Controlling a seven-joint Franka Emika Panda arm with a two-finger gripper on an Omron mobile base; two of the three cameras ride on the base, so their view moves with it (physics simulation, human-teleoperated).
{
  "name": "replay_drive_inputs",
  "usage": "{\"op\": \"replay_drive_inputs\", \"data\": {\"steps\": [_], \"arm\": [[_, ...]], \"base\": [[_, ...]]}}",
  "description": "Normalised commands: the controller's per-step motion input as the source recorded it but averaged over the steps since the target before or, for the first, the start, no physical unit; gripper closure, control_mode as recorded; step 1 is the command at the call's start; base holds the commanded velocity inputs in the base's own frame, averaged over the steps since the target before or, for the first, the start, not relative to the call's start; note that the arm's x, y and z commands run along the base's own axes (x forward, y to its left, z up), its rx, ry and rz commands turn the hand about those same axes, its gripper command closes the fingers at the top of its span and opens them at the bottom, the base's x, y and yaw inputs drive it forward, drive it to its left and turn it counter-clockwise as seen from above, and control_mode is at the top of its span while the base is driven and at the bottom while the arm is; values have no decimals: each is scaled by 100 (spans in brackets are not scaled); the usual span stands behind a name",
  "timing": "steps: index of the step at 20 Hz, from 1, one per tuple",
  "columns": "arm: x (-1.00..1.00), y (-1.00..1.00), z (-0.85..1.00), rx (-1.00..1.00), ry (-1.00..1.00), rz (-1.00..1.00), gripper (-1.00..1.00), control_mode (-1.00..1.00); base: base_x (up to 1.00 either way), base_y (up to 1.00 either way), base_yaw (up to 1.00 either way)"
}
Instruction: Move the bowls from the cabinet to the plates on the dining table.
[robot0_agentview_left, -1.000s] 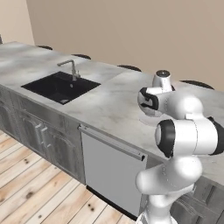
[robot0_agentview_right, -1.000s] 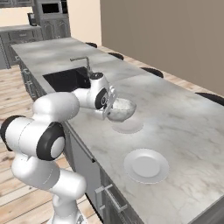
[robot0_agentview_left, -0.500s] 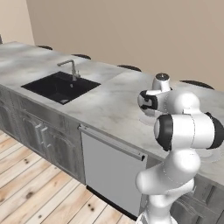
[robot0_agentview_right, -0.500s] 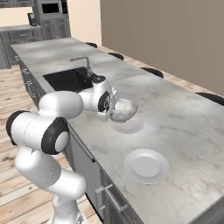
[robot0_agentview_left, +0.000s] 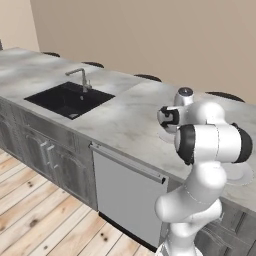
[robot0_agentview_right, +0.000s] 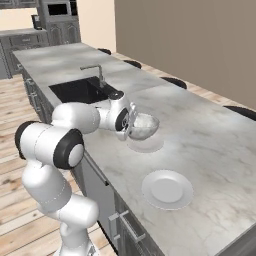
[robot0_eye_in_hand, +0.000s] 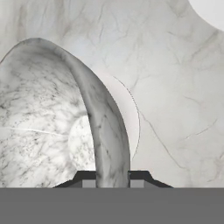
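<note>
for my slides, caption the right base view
End effector holding pale marbled bowl by its rim above flat round plate.

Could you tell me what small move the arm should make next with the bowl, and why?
Probably lower straight down a little, then open. The gripper pinches the marbled bowl by its rim, and the bowl hangs just above the far plate on the table, apparently not resting on it. The second plate is bare.

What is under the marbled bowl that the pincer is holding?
A flat plate lies on the table directly below the bowl. The bowl hangs above it, apparently not yet touching. The bowl covers much of the plate in the hand view; only its edge shows.
</note>
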Motion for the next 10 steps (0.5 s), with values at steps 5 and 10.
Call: {"op": "replay_drive_inputs", "data": {"steps": [5, 10], "arm": [[11, -8, -18, -4, -4, 2, 100, -100], [7, -7, -21, -4, -3, 1, 100, -100]], "base": [[0, 0, 0], [0, 0, 0]]}}
